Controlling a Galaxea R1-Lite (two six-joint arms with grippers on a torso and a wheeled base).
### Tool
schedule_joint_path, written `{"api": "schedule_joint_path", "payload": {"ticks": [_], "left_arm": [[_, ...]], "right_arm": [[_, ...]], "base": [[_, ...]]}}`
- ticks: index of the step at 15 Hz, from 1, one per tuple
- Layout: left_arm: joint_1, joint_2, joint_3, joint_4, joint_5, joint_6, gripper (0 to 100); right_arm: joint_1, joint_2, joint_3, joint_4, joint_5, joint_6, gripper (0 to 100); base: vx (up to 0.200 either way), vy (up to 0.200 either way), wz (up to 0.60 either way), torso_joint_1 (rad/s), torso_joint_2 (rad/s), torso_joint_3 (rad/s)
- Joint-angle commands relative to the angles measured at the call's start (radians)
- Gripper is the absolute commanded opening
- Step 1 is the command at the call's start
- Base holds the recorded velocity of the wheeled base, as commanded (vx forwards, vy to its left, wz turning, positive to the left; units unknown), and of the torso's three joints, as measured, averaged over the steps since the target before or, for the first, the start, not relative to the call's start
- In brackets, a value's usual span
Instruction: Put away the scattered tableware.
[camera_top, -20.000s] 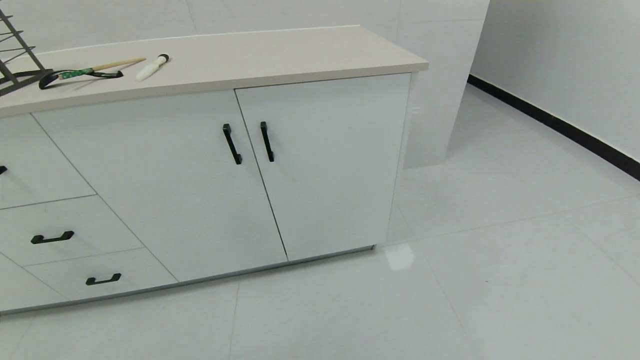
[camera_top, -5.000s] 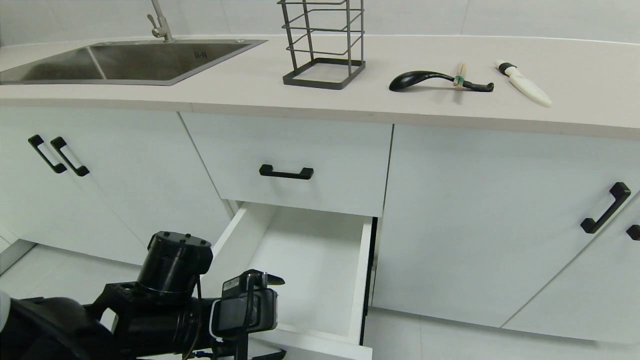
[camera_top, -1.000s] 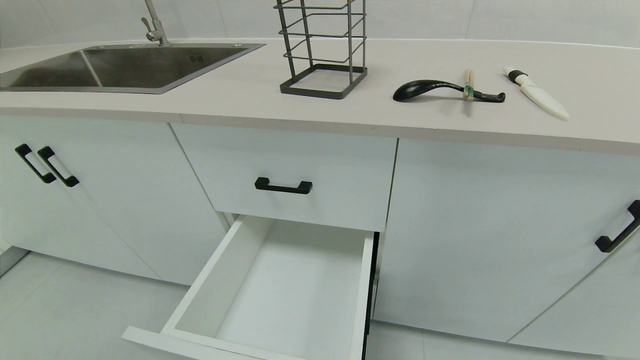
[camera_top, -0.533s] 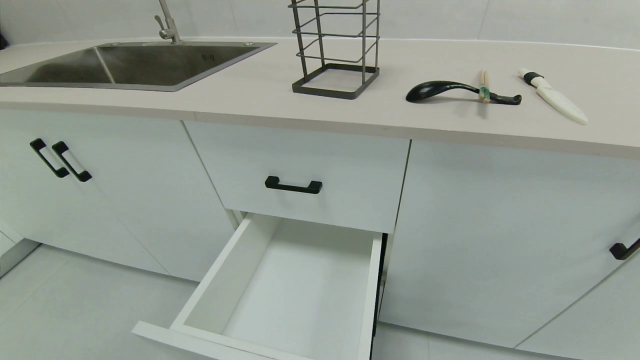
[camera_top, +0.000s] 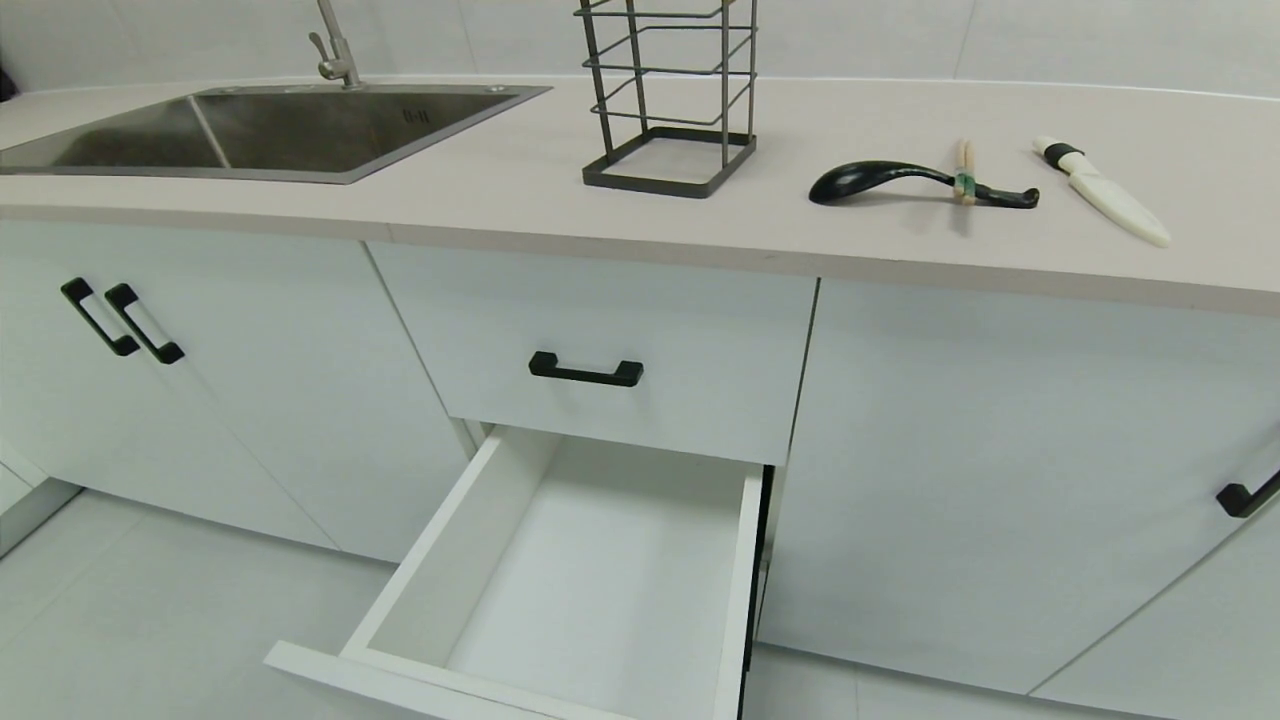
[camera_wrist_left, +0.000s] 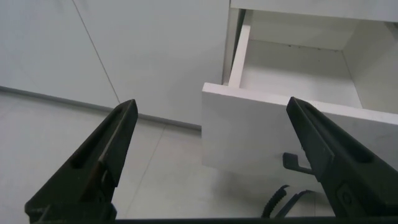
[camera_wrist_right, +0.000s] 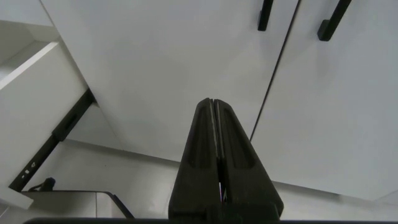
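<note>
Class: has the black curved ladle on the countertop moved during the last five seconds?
No. The black curved ladle keeps its place right of the dark wire rack, the wooden chopsticks crossing its handle as before; only the camera shifted.

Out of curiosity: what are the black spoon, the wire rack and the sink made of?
Black spoon: glossy, likely plastic or lacquered wood. Wire rack: thin dark rods, probably matte-coated metal. Sink: brushed grey sheen, apparently stainless steel.
</note>
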Motion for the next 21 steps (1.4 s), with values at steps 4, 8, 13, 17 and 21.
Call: {"api": "schedule_joint_path", "payload": {"ticks": [4, 8, 13, 17, 21], "left_arm": [[0.001, 0.002, 0.0, -0.002, 0.001, 0.0, 100], [0.001, 0.002, 0.0, -0.002, 0.001, -0.002, 100], [0.001, 0.002, 0.0, 0.0, 0.001, 0.0, 100], [0.001, 0.002, 0.0, -0.002, 0.001, 0.0, 100], [0.001, 0.002, 0.0, -0.002, 0.0, 0.001, 100]], "right_arm": [[0.0, 0.0, 0.0, -0.001, 0.0, 0.0, 0], [0.0, 0.0, 0.0, 0.001, 0.0, 0.001, 0], [0.0, 0.0, 0.0, 0.001, 0.0, 0.001, 0], [0.0, 0.0, 0.0, 0.001, 0.0, 0.0, 0], [0.0, 0.0, 0.0, 0.001, 0.0, 0.001, 0]], "base": [[0.0, 0.0, 0.0, 0.169, -0.1, -0.056], [0.0, 0.0, 0.0, 0.249, -0.38, -0.22], [0.0, 0.0, 0.0, 0.213, -0.56, -0.191], [0.0, 0.0, 0.0, 0.124, -0.49, -0.221], [0.0, 0.0, 0.0, 0.373, -0.48, -0.235]]}}
